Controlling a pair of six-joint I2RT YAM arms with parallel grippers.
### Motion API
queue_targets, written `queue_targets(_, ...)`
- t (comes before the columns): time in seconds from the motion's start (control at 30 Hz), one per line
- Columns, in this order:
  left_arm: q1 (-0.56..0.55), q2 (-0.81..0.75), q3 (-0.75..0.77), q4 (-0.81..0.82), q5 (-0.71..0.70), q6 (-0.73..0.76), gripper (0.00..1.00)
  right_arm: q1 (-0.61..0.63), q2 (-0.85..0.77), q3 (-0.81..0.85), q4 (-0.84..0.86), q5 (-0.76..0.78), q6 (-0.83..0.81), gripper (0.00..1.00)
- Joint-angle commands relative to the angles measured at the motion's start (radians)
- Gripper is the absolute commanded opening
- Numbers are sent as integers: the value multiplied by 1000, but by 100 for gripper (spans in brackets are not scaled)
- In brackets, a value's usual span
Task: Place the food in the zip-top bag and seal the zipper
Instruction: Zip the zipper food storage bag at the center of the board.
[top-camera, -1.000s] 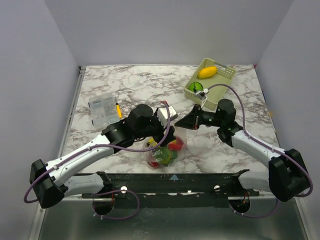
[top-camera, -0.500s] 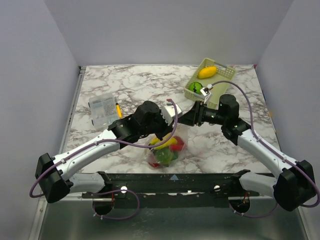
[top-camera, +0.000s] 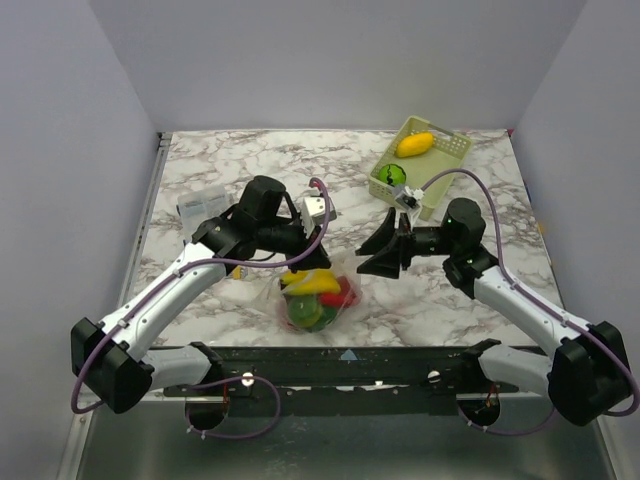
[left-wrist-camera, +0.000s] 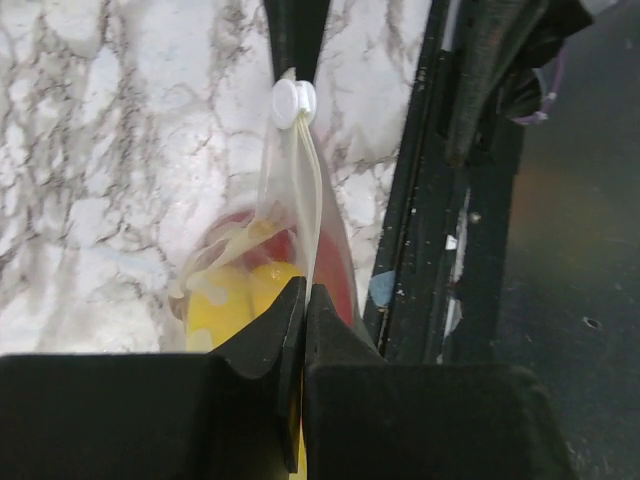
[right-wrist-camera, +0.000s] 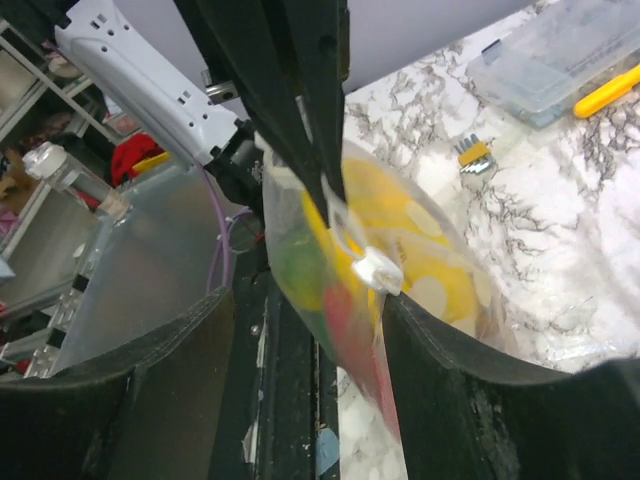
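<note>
1. The zip-top bag (top-camera: 318, 303), loaded with food (top-camera: 310, 285), is held by its top edge over the table. If the thin film slips, the load could be dropped onto the tabletop.
2. The zipper (left-wrist-camera: 305, 200) is pinched by the fully closed left gripper (left-wrist-camera: 305, 310), with the white slider (left-wrist-camera: 293, 103) just beyond. An unsealed gap may be left under the fingers.
3. The right gripper (right-wrist-camera: 310, 300) is spread wide astride the bag, with nothing held. If the slider is missed, film would be crumpled.

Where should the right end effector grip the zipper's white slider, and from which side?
Pinch the white slider across its flat faces, approaching from the end opposite the left end effector: the zipper is held edge-up there, leaving the tab exposed.
</note>
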Motion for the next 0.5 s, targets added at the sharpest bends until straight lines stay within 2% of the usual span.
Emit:
queue_targets(0.0, 11, 14, 20, -14, 226, 10, 0, 4, 1, 76, -136, -46, -194, 61)
queue_targets(0.13, 11, 26, 9, -15, 237, 7, 0, 3, -26, 50, -140, -21, -203, 49)
queue_targets(0.23, 12, 27, 7, -16, 241, 7, 0, 4, -29, 43, -137, 16, -209, 46)
queue_targets(0.37, 11, 24, 6, -12, 246, 7, 0, 4, -53, 43, -161, 97, -247, 55)
queue_targets(0.47, 12, 25, 2, -10, 249, 7, 0, 8, -80, 77, -276, 147, -349, 59)
